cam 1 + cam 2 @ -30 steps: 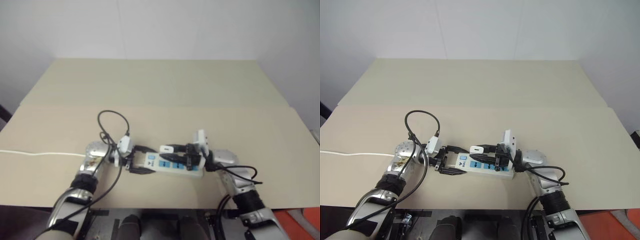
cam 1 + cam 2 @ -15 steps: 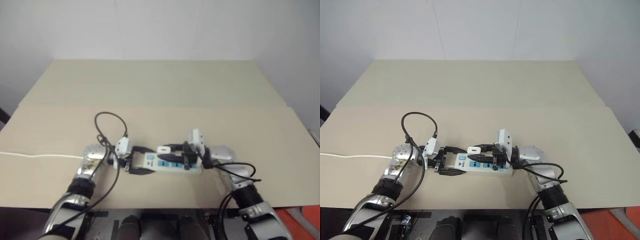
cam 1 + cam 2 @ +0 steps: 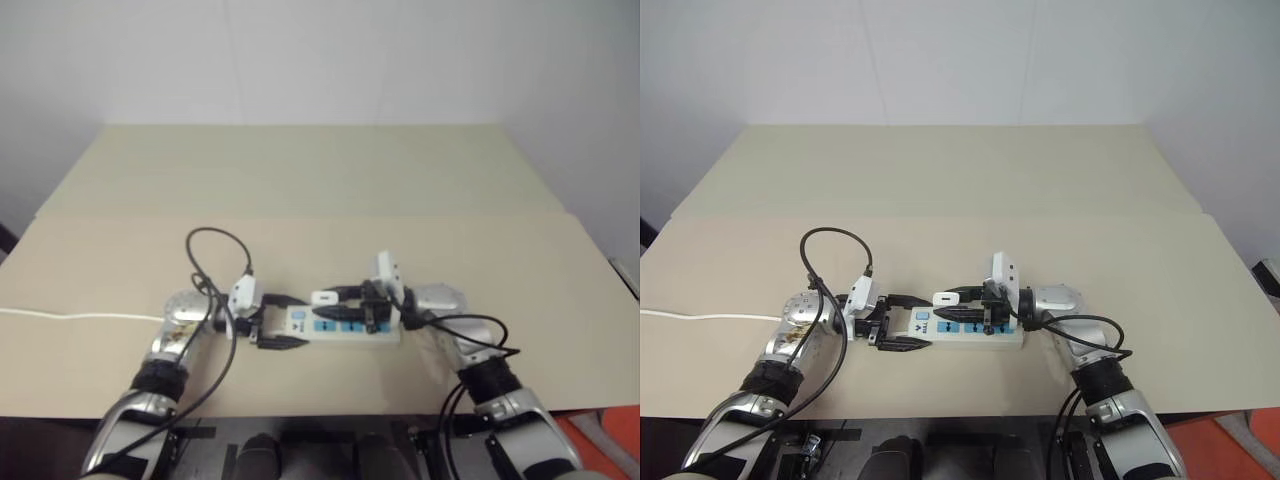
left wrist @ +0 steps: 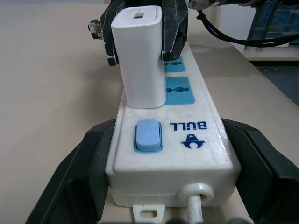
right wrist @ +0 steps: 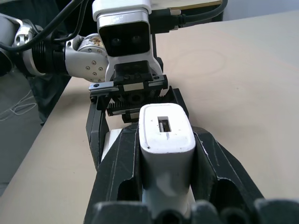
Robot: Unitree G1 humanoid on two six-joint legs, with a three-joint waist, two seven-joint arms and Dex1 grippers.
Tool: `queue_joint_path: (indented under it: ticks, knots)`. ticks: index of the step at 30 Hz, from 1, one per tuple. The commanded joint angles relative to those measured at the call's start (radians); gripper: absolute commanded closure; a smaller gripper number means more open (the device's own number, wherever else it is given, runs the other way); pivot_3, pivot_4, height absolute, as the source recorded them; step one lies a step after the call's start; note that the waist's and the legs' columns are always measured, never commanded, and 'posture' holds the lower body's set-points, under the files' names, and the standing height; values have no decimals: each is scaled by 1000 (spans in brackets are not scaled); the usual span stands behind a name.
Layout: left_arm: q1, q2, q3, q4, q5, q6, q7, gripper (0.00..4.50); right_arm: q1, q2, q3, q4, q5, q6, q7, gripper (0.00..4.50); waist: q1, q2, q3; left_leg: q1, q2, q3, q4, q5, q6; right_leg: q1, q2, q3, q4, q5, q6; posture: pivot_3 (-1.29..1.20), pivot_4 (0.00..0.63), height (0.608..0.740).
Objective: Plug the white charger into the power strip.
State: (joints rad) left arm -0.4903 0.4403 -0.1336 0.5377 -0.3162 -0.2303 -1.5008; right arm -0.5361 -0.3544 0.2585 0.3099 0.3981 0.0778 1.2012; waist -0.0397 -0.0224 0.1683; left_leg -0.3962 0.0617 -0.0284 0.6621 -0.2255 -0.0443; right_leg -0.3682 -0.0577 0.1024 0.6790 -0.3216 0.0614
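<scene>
Standing upright over the socket nearest the switch, the white charger (image 4: 140,56) sits clenched in the right tool (image 3: 962,298); the left tool (image 3: 902,322) clamps the power strip's (image 4: 187,135) switch end on the desk (image 3: 970,180).

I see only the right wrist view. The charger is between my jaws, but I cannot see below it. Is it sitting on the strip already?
Observer: In the left wrist view the white charger stands upright on the power strip, just past the blue switch. Its base meets the strip's top and no prongs show.
Operator: Is something holding the strip?
Observer: Yes. The left gripper is shut on its switch end, one black finger on each long side.
Operator: Where does the cord go?
Observer: In the head views a thin white cord lies on the table to the robot's left and passes behind the left arm.
</scene>
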Motion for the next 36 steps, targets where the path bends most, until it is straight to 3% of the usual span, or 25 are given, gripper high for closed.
queue_joint_path:
  ticks: [1, 11, 23, 24, 26, 33, 36]
  knots:
    - [11, 22, 22, -65, -28, -6, -31, 1242, 27, -36, -31, 137, -73, 17, -45, 3364, -2, 0, 0, 0, 0, 0, 0, 0, 0, 0, 0, 0, 0, 0, 0, 0, 150, 740]
    - [15, 26, 25, -73, -27, -1, -24, 1242, 71, -30, -8, 150, -122, -187, -45, 3364, -2, 0, 0, 0, 0, 0, -1, 0, 0, 1, 0, 0, -2, 0, 0, 0, 150, 740]
    - [18, 28, 25, -80, -29, 4, -26, 1242, 25, -34, -6, 187, -97, -80, -11, 3364, -3, -1, -1, 2, 0, 0, -1, 0, 0, 1, 0, 0, -1, 0, 0, 0, 150, 740]
    - [18, 28, 25, -80, -29, 4, -26, 1242, 25, -35, -5, 185, -96, -77, -4, 2802, -3, -1, -1, 2, 0, 0, -1, 0, 0, 1, 0, 0, -1, 0, 0, 0, 150, 740]
    - [19, 30, 25, -80, -28, 3, -25, 1242, 29, -35, -6, 181, -93, -86, 8, 2489, -3, -1, -1, 2, 0, 0, -1, 0, 0, 1, 0, 0, -1, 0, 0, 0, 150, 740]
    - [21, 33, 24, -78, -20, -3, -23, 1242, 54, -39, -18, 145, -77, -108, 44, 54, -4, -2, -2, 1, 1, 0, -4, 0, 0, 1, 0, 0, -6, 0, 0, 0, 150, 740]
    - [21, 33, 24, -76, -20, -4, -23, 1242, 58, -40, -28, 136, -80, -115, 48, 20, -4, -3, -2, 1, 1, 0, -4, -1, 0, 1, 1, 0, -7, 0, 0, 0, 150, 740]
